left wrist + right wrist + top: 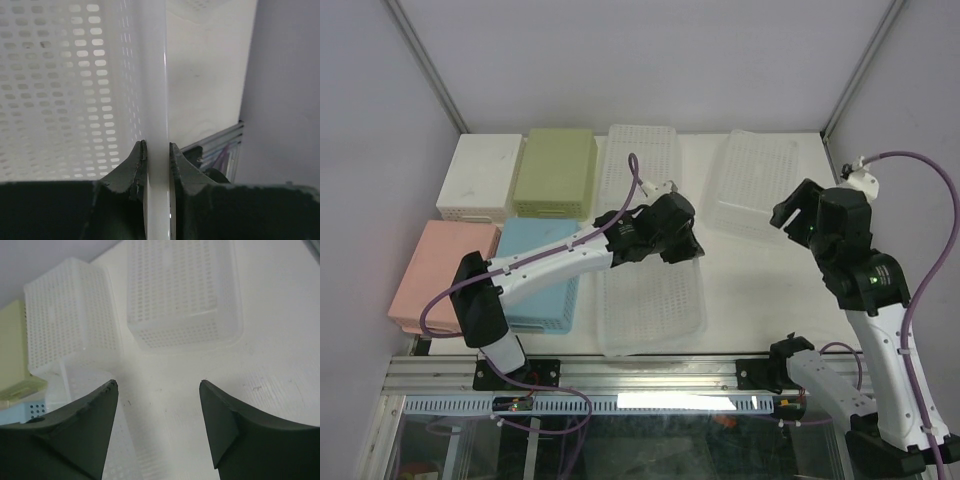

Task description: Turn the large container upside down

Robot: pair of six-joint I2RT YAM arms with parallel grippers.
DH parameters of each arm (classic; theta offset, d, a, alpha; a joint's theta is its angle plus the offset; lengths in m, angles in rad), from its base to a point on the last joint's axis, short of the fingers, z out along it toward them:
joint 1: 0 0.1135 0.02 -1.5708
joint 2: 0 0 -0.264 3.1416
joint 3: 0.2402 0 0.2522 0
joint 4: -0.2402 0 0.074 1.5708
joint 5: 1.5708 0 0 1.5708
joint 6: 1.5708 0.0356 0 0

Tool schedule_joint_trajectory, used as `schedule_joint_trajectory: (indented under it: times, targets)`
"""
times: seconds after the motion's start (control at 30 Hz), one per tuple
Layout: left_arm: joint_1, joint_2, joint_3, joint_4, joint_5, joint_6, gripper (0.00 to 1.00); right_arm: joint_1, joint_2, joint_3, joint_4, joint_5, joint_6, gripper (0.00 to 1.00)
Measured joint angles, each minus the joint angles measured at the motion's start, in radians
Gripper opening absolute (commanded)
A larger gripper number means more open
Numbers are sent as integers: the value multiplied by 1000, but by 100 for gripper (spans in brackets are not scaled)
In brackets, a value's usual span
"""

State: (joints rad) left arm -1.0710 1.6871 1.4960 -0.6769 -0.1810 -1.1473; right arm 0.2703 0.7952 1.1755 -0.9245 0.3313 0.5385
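Between the fingers point(137, 162) of the left end effector point(156, 150) stands one long wall of the container point(650, 300), the large clear one with many small holes. The jaws are closed tight on this wall near the rim, one finger inside and one outside. In the top view the container lies below and to the left of this end effector, on the tabletop point(750, 280). It seems to stand with its opening upward, so the turning is not yet done.

I judge that the step in hand is the grasp, and that it looks complete. The next move calls for lifting the held wall and rolling the wrist, so that the container tips over its opposite long edge and comes down on its rim. The wall is thin and looks flexible, so it could bend or slip from the fingers if the lift is quick. A blue basket point(545, 300) sits close on the far side of the container from the end effector, so there is little room for the roll.

The right end effector point(157, 387) is open and holds nothing. It hangs above bare tabletop, with a smaller clear basket point(182, 295) ahead of it, apart from the container.
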Motion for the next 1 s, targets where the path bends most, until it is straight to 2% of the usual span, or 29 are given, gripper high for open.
schedule_joint_trajectory:
  times: [0.2, 0.37, 0.67, 1.0]
  targets:
    - [17, -38, 5, 146, 120, 2, 0, 0, 40, 183, -2, 70, -17, 70]
    - [35, -39, -14, 309, 251, -27, 0, 0, 67, 264, 0, 98, -19, 70]
    - [140, -75, -296, 786, 531, -208, 0, 0, 71, 267, -2, 111, -20, 70]
    - [190, -74, -494, 1233, 691, -418, 0, 0, 55, 261, 0, 114, -17, 69]
